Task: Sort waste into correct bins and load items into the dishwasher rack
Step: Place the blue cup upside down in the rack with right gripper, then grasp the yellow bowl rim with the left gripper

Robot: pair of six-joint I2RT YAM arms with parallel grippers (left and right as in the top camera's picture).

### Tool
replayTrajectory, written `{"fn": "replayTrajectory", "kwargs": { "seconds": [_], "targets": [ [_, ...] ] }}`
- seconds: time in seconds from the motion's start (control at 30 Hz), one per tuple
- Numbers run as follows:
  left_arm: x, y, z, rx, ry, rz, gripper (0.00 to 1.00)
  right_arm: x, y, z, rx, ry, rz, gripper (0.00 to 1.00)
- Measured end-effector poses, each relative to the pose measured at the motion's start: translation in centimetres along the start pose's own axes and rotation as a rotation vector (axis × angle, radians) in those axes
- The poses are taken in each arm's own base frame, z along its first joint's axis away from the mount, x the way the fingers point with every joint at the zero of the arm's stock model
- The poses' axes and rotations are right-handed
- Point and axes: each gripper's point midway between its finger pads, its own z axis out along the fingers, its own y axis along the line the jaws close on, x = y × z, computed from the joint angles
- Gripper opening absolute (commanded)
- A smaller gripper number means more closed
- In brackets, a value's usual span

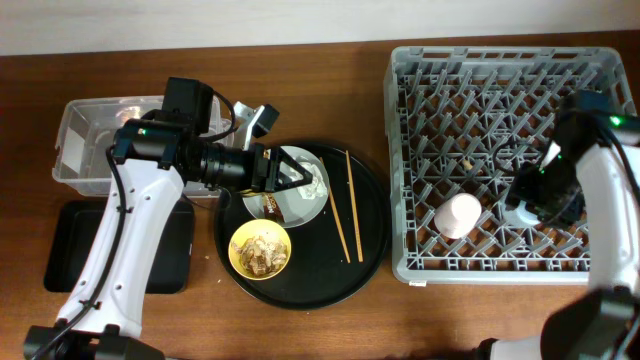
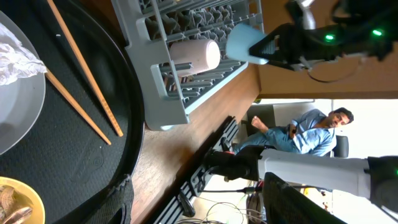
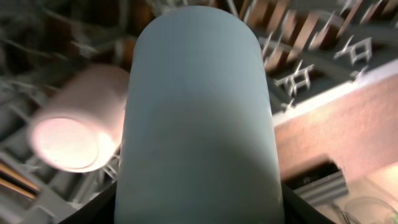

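The right gripper [image 1: 528, 198] is opening to let go of the small pale blue round cup [image 3: 196, 124] low over the big grey plastic rack with pegs [image 1: 430, 60], right beside the small pink cup [image 1: 461, 216] lying there, probably to set it down.

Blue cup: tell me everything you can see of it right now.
The blue cup is a small, smooth, pale blue cylinder, plastic by its look, with no handle showing. The right gripper is letting go of it over the rack, close beside the pink cup. Whether it touches the pegs cannot be told.
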Motion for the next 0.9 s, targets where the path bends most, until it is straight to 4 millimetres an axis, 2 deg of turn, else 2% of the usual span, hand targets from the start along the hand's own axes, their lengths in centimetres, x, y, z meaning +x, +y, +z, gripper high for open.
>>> {"fn": "replayTrajectory", "kwargs": {
  "seconds": [0.03,0.07,0.1,0.2,0.3,0.37,0.4,0.43,0.5,0.53,0.6,0.67,0.73,0.8,0.9],
  "targets": [
    [0.0,0.0,0.0,0.0,0.001,-0.001,0.66,-0.3,0.1,1.1,0.013,0.035,-0.002,0.96],
    [0.0,0.1,0.0,-0.003,0.0,-0.001,0.66,-0.8,0.2,1.9,0.022,0.053,0.008,0.98],
    [0.0,0.1,0.0,-0.003,0.0,-0.001,0.66,-0.9,0.2,2.2,0.023,0.055,0.001,0.98],
    [0.0,0.1,0.0,-0.007,0.001,-0.001,0.59,-0.8,0.5,1.5,-0.001,0.053,-0.002,0.98],
    [0.9,1.1,0.4,-0.084,0.035,-0.019,0.54,0.4,2.5,-2.8,-0.171,-0.054,-0.058,0.99],
    [2.9,3.5,1.2,-0.292,0.112,-0.051,0.55,2.8,4.0,-8.7,-0.343,-0.237,-0.133,0.99],
    [4.5,5.3,1.3,-0.465,0.162,-0.091,0.55,4.5,4.3,-11.3,-0.414,-0.33,-0.169,0.99],
    [5.1,6.2,1.5,-0.557,0.179,-0.091,0.55,5.8,4.3,-13.1,-0.45,-0.401,-0.194,0.99],
    [7.0,9.1,2.9,-0.775,0.2,-0.077,0.55,8.4,4.1,-15.5,-0.5,-0.503,-0.231,0.99],
    [7.7,10.4,3.9,-0.825,0.202,-0.071,0.53,9.2,4.0,-16.1,-0.512,-0.53,-0.241,0.99],
    [9.5,13.9,6.4,-0.9,0.181,-0.082,0.46,10.1,4.0,-16.4,-0.524,-0.542,-0.248,0.99],
    [10.6,16.2,7.9,-0.924,0.158,-0.083,0.39,10.5,3.9,-16.3,-0.525,-0.535,-0.25,0.99],
    [10.7,17.4,9.2,-0.92,0.11,-0.069,0.34,10.5,3.9,-16.3,-0.524,-0.531,-0.249,0.99],
    [10.3,17.7,9.6,-0.912,0.074,-0.06,0.28,10.4,3.9,-16.1,-0.522,-0.517,-0.247,0.99],
    [9.4,18.1,9.4,-0.94,0.028,-0.044,0.19,10.2,4.0,-15.5,-0.517,-0.481,-0.241,0.99]
  ]
}}
